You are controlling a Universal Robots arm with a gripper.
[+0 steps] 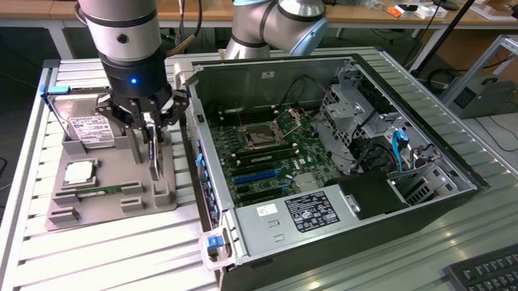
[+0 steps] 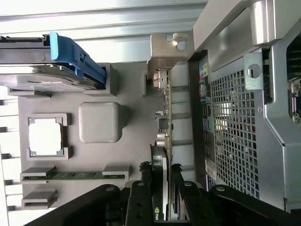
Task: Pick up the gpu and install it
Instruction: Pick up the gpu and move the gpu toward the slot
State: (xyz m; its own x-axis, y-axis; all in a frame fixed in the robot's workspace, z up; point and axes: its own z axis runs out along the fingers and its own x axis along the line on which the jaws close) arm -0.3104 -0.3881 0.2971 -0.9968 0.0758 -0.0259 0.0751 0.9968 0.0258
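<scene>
The gpu (image 1: 154, 159) hangs on edge above the grey holder (image 1: 105, 209), right beside the open computer case (image 1: 324, 157). In the wrist view the gpu (image 2: 165, 117) runs away from the camera as a thin card with its silver end bracket (image 2: 162, 49) at the far end. My gripper (image 1: 148, 130) reaches straight down over it. The black fingers (image 2: 141, 200) press on both faces of the card's near end, so my gripper (image 2: 162, 202) is shut on it. The card's lower edge is clear of the holder's posts.
The holder carries a hard drive (image 1: 87, 128) with a blue rail, a CPU (image 1: 79, 173) and a green RAM stick (image 1: 101, 191). The case's perforated rear wall (image 2: 235, 141) stands close beside the card. Blue slots (image 1: 255, 176) lie on the motherboard. A keyboard (image 1: 486, 273) sits at the exterior view's right.
</scene>
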